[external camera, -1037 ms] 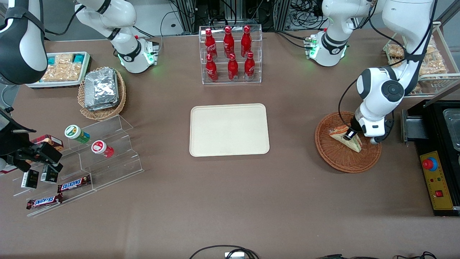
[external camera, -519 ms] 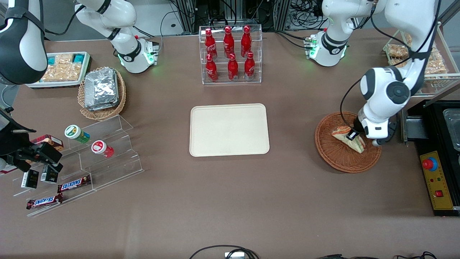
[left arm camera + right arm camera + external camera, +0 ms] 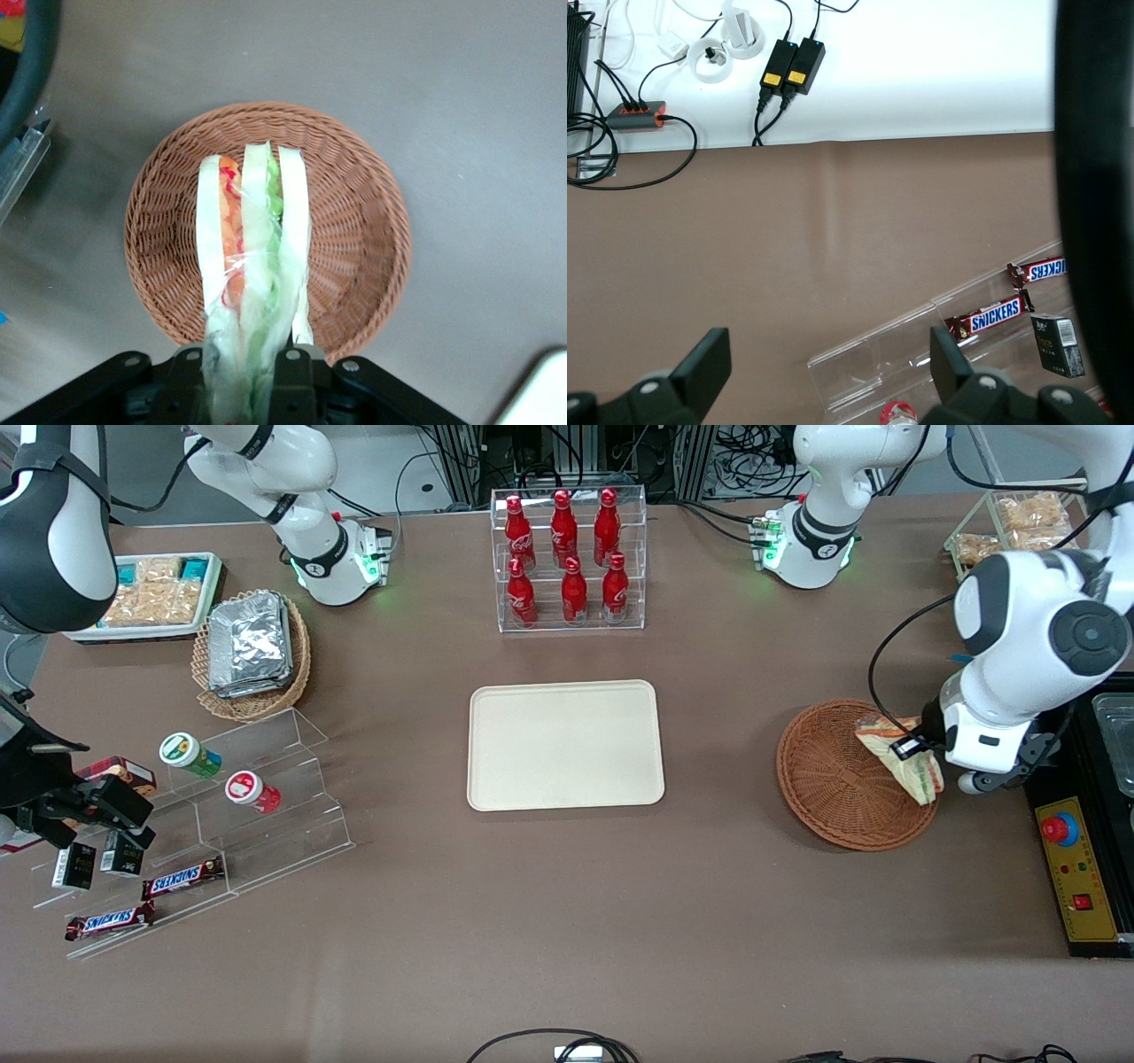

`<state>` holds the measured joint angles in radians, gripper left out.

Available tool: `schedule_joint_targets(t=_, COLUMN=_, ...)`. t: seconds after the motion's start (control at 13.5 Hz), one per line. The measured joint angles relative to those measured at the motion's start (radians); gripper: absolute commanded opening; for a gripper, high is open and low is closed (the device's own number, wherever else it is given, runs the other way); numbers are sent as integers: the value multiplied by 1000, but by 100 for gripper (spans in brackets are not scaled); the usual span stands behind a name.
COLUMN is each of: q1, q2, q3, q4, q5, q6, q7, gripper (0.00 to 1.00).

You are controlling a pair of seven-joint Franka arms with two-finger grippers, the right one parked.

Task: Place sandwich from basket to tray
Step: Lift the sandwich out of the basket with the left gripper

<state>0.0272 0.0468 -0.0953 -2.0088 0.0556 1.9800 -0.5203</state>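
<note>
My gripper (image 3: 912, 751) is shut on the sandwich (image 3: 902, 757), a wrapped wedge of pale bread with red, orange and green layers. It hangs in the air above the rim of the reddish-brown wicker basket (image 3: 837, 788) at the working arm's end of the table. In the left wrist view the sandwich (image 3: 252, 266) sticks out from between the fingers (image 3: 297, 376) with the empty basket (image 3: 354, 221) well below it. The cream-beige tray (image 3: 565, 745) lies flat and bare at the middle of the table.
A clear rack of red bottles (image 3: 569, 558) stands farther from the camera than the tray. A black control box (image 3: 1085, 841) sits beside the basket. A tan basket of foil packets (image 3: 251, 651), clear stepped shelves (image 3: 230, 815) and chocolate bars (image 3: 177, 881) lie toward the parked arm's end.
The gripper has risen with the sandwich, lifting it out of the basket and drifting toward the control box. The basket is left empty.
</note>
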Motion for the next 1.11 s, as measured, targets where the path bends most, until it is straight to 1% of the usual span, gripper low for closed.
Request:
schedule_joint_targets(t=0.22, q1=-3, q2=6, q3=-77, q4=43, q5=0, q6=-29, q7=45, gripper=0)
schedule_joint_targets(t=0.44, q1=-8, q2=23, q3=-177, q4=63, q5=0, q6=-30, q7=61, gripper=0)
schedule_joint_targets(t=0.74, q1=-11, q2=38, q3=-323, q4=77, q5=38, q6=-55, q7=64, gripper=0)
schedule_joint_targets(t=0.96, q1=-13, q2=70, q3=-415, q4=88, q5=42, q6=-55, q7=26, gripper=0)
schedule_joint_targets(t=1.11, q1=-26, q2=104, q3=-460, q4=102, q5=52, q6=-54, q7=-8, gripper=0)
